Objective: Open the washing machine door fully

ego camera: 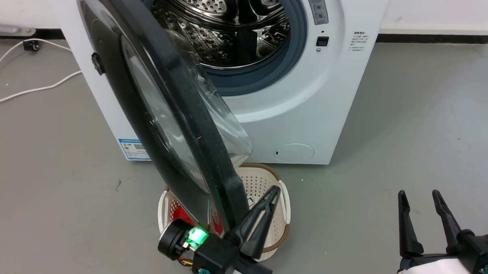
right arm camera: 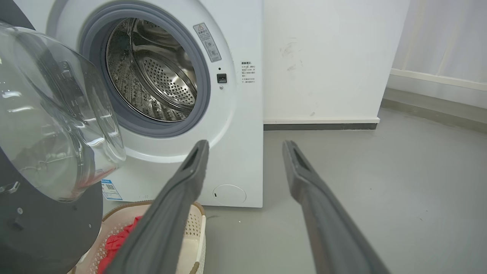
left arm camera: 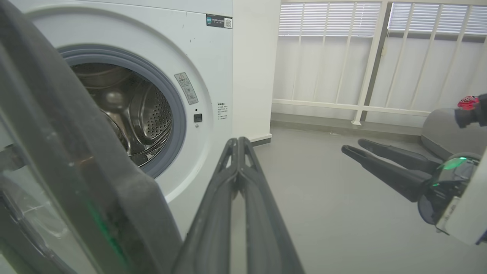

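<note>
The left claw (ego camera: 273,193) has its two fingers pinched together on nothing. The washing machine door (ego camera: 180,110) stands partly open, edge-on just left of it, with its black rim right beside the fingers, though I cannot tell whether they touch. Ahead of that claw the washing machine (ego camera: 302,102) shows its bare drum (ego camera: 231,27), and a white laundry basket (ego camera: 267,180) sits beneath the claw. Well to its right, the right claw (ego camera: 419,196) hangs spread wide, holding nothing.
</note>
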Controlling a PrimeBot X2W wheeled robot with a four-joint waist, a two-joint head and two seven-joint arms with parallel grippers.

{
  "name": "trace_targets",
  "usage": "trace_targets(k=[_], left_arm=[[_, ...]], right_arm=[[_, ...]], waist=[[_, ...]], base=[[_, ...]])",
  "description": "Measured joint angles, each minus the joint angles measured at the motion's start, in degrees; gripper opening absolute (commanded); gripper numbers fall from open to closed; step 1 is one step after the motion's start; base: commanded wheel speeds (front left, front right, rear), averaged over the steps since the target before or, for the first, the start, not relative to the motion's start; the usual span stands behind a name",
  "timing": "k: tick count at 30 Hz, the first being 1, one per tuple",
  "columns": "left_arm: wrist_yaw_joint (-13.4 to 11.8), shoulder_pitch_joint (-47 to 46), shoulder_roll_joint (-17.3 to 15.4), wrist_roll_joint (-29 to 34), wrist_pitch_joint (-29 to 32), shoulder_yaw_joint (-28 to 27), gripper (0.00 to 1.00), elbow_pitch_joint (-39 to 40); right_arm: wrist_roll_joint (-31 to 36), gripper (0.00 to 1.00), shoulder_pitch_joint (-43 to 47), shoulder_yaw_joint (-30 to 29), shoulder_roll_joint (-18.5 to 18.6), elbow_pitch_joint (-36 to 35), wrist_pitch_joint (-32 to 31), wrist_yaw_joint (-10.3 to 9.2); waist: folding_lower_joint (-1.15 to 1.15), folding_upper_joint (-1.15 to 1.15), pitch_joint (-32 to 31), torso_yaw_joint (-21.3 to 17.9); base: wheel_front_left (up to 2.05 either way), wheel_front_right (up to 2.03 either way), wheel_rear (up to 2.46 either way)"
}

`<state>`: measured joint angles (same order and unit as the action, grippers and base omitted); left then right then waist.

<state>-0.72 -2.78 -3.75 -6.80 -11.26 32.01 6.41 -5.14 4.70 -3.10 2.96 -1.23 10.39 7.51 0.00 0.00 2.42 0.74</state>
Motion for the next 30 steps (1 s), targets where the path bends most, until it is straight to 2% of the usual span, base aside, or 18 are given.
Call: trace_targets(k=[15, 24, 30], left_arm=[[-3.8, 0.1, -0.6, -1.7, 0.2, -3.3, 0.00, -3.0], [-3.9, 0.5, -1.0, -3.2, 0.4, -3.6, 0.00, -3.9], [-4.7, 1.5, -1.2, -4.0, 1.0, -4.3, 0.00, -4.4]], right_arm=[[-0.9, 1.00, -0.7, 0.4, 0.0, 1.9, 1.0, 0.00], [-1.3, 1.00, -0.7, 0.5, 0.0, 2.3, 1.2, 0.00], [-1.5, 1.00, -0.6, 0.5, 0.0, 2.7, 1.2, 0.00]], waist=[[0.00, 0.00, 0.2, -1.2], [0.00, 0.00, -0.6, -0.7], [0.00, 0.00, -1.5, -0.7]], base=[[0.00, 0.00, 0.00], [0.00, 0.00, 0.00], [0.00, 0.00, 0.00]])
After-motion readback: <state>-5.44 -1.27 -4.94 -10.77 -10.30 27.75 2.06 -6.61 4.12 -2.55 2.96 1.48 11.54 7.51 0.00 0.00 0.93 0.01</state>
